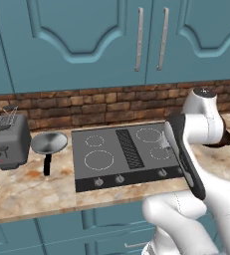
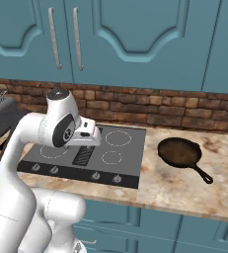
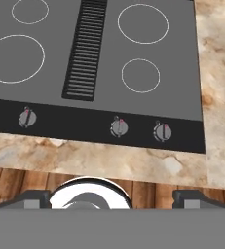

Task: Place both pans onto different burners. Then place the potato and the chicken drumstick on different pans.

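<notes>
Teal wall cabinets [image 1: 86,35] fill the frame's top, red brick backsplash [image 1: 86,107] below; beige marble counter [image 1: 37,191] mid-frame, teal base cabinets [image 1: 61,231] along bottom.

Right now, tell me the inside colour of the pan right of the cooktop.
Dark brown; the deeper pan shows it best in the right base view.

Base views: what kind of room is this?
A rendered home kitchen, most likely: a four-ring cooktop set into a marble-look counter, a brick backsplash beneath teal cabinets, and a toaster beside a silver pan.
</notes>
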Tool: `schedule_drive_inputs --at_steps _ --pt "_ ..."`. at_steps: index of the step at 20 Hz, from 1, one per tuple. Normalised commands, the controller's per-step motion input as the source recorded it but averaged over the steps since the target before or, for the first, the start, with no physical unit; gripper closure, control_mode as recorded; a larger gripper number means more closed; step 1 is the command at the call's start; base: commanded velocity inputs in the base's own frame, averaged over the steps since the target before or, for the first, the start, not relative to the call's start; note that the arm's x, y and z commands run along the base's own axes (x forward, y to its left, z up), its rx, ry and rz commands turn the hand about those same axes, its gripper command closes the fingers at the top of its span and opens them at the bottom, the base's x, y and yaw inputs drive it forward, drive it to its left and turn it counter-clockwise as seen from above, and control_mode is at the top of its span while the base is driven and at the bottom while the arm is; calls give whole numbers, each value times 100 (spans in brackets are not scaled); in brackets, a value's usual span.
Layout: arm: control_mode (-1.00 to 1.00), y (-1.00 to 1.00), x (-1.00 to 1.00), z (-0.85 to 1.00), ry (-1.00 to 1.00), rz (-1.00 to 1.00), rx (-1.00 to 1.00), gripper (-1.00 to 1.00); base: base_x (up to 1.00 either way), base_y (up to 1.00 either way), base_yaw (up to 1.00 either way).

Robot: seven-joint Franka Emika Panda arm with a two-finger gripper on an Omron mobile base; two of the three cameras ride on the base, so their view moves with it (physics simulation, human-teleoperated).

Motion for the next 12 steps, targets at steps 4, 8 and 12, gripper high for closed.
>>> schedule_drive_inputs --at_steps 4,8,12 --pt "-100 -58 0 -21 0 0 0 -100 0 0 0" --pt "-100 -58 4 -27 0 0 0 -100 0 0 0" --pt "-100 -53 4 -25 0 0 0 -100 0 0 0"
